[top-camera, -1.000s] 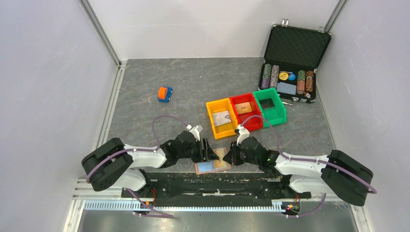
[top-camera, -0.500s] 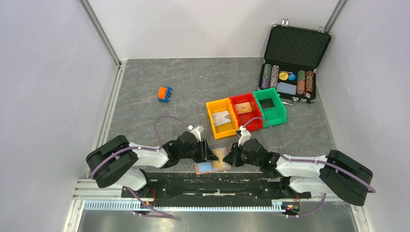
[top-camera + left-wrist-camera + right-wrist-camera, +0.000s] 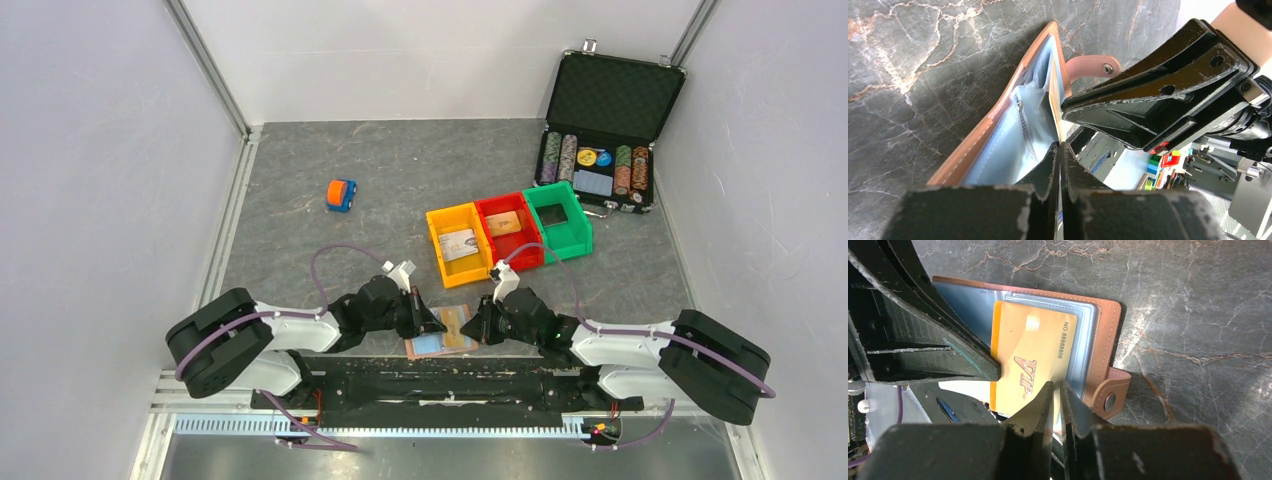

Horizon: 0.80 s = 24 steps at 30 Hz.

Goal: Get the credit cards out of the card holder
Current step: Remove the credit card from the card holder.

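Right wrist view: shows credit card (image 3: 1030, 357), yellow-orange w/ "VIP" print, face up on the open card holder (image 3: 1105, 340), apparently partway out of a clear pocket (image 3: 1087, 340). Puts the card's long axis up-down in that view, approx. along the reach of the right gripper (image 3: 1055, 386), w/ the number line down the edge nearest the snap tab (image 3: 1108, 395). From top external: places the holder flat at the near edge of the bench (image 3: 400, 180), btw the two grippers, long axis approx. along that edge. Can't read the card's direction there, too small.

Right gripper: fingers all but together, tips at the card's near edge by its corner. Can't tell if pinching or only pressing. Left gripper (image 3: 1060, 150): fingers together, tips at the yellow card's edge. Can't tell if it's caught btw them.

Handling, as judgement only:
- **Card:** prob. light, thin, stiff, slick. Hard to pinch while flat, easier to drag w/ a fingertip. Best taken by the free end once clear of the pocket, across the two faces.
- **Holder:** prob. soft, light, floppy. Likely to slide or lift along w/ the card unless pinned. Best held down on the leather or pocket side away from the card.
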Available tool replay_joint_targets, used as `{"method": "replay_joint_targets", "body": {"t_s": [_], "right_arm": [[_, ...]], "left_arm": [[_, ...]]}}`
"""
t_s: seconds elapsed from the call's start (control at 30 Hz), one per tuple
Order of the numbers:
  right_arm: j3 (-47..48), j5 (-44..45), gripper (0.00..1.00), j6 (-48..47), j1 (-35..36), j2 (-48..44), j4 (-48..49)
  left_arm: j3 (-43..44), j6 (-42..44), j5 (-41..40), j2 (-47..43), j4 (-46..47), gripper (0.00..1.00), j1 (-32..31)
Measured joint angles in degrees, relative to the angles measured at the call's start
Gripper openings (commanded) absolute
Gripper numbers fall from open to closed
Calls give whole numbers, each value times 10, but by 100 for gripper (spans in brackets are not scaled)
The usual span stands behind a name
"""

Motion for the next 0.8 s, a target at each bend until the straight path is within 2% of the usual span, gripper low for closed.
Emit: {"method": "replay_joint_targets", "body": {"t_s": [0.33, 0.8], "right_arm": [[-1, 1, 12, 5, 0, 3, 3], [-3, 1, 10, 6, 0, 4, 0]], "left_arm": [[-10, 0, -7, -4, -3, 2, 0], [-38, 0, -40, -80, -60, 2, 0]]}}
